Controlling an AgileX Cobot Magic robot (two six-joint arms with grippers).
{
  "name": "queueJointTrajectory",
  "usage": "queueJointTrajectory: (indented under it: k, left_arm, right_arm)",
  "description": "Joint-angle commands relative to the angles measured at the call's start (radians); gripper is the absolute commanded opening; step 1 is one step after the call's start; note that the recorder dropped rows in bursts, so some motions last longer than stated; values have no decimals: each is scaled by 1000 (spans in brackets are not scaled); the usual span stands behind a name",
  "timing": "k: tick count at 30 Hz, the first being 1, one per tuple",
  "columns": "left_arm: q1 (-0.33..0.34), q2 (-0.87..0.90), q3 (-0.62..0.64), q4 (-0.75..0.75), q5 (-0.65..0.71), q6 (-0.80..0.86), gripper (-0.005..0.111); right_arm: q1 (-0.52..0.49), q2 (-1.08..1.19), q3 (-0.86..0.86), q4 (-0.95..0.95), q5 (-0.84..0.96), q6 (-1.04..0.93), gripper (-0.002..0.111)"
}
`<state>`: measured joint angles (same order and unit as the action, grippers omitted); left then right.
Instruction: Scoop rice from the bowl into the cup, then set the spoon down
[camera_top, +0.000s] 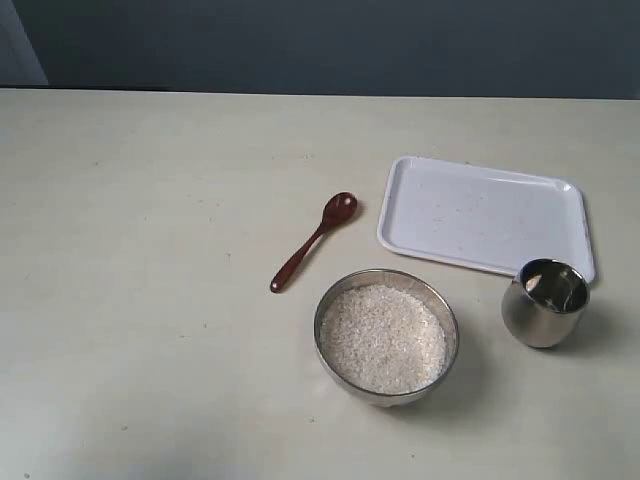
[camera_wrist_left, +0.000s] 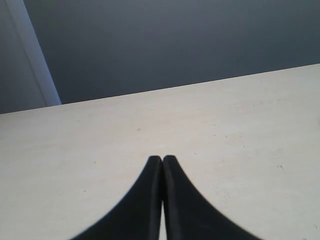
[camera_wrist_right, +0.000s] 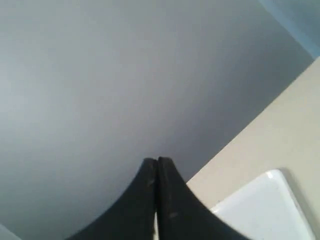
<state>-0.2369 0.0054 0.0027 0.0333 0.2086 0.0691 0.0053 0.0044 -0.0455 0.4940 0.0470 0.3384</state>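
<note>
In the exterior view a steel bowl (camera_top: 447, 318) heaped with white rice (camera_top: 383, 337) stands near the table's front, right of centre. The small steel cup (camera_top: 546, 302) stands to its right, apart from it. A reddish-brown wooden spoon (camera_top: 313, 241) lies flat on the table behind and left of the bowl, its head pointing to the back right. Neither arm shows in the exterior view. My left gripper (camera_wrist_left: 162, 159) is shut and empty over bare tabletop. My right gripper (camera_wrist_right: 157, 161) is shut and empty, with a corner of the white tray beside it.
A white rectangular tray (camera_top: 486, 214) lies behind the cup at the right, with a few specks on it; its corner (camera_wrist_right: 270, 210) shows in the right wrist view. A dark wall runs behind the table's far edge (camera_top: 320, 94).
</note>
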Motion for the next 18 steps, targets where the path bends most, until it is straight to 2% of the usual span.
queueJointTrajectory:
  k: [1,6,8,11,15,18]
  left_arm:
    - [-5,-5,-3,-3,-9,-5,0]
    - [-5,-5,-3,-3,-9,-5,0]
    - [-5,-5,-3,-3,-9,-5,0]
    - [-5,-5,-3,-3,-9,-5,0]
    - [-5,-5,-3,-3,-9,-5,0]
    - [-5,-5,-3,-3,-9,-5,0]
  right_arm:
    - [-5,106,-193,-80,147,-83,-1]
    - [-5,495,-520,-51,318,-290,-1]
    - [-5,666,-656,-7,399,-403,-1]
    - [23,915,-853,113,431,-544,-1]
    - [170,1154,-1032,124,394,-551,-1]
    - [324,1304,-1105,-2,370,-436,-1]
